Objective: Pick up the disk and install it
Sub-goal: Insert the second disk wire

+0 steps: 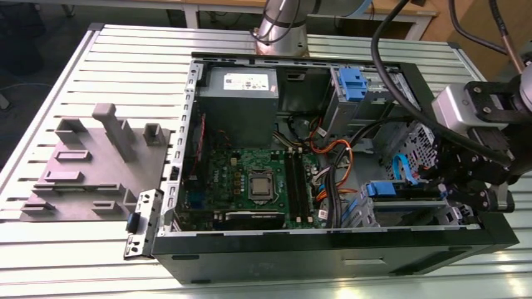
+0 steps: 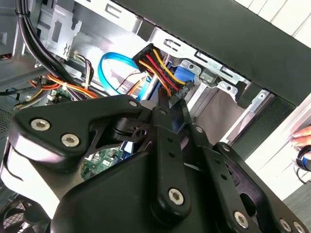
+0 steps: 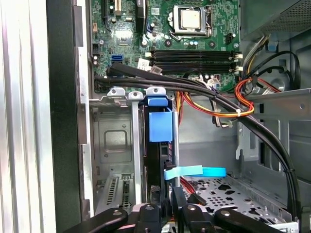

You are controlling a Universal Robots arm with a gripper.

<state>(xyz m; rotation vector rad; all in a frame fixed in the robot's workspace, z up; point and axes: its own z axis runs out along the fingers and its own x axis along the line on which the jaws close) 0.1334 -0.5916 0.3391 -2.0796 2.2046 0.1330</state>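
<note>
The disk (image 3: 160, 126) stands on edge in the metal drive bay at the computer case's front corner, its blue carrier tab uppermost. In the exterior view the disk (image 1: 389, 189) sits low on the exterior view's right, inside the case (image 1: 332, 240). My gripper (image 3: 165, 196) reaches down into that bay, with a finger on each side of the disk's edge, shut on it. In the second wrist view the gripper (image 2: 167, 109) ends just below a power connector (image 2: 177, 90) with red, yellow and black wires. The blue carrier (image 2: 183, 73) shows behind it. The gripper (image 1: 449, 187) hangs over the case's right wall.
A thick black cable bundle (image 3: 194, 87) crosses above the bay. A blue data cable (image 2: 109, 73) loops nearby. The motherboard (image 1: 249, 180), grey power supply (image 1: 241, 93) and a blue latch piece (image 1: 352, 84) lie inside. A grey fixture (image 1: 91, 168) stands on the slatted table. A hand (image 2: 302, 136) shows outside the case.
</note>
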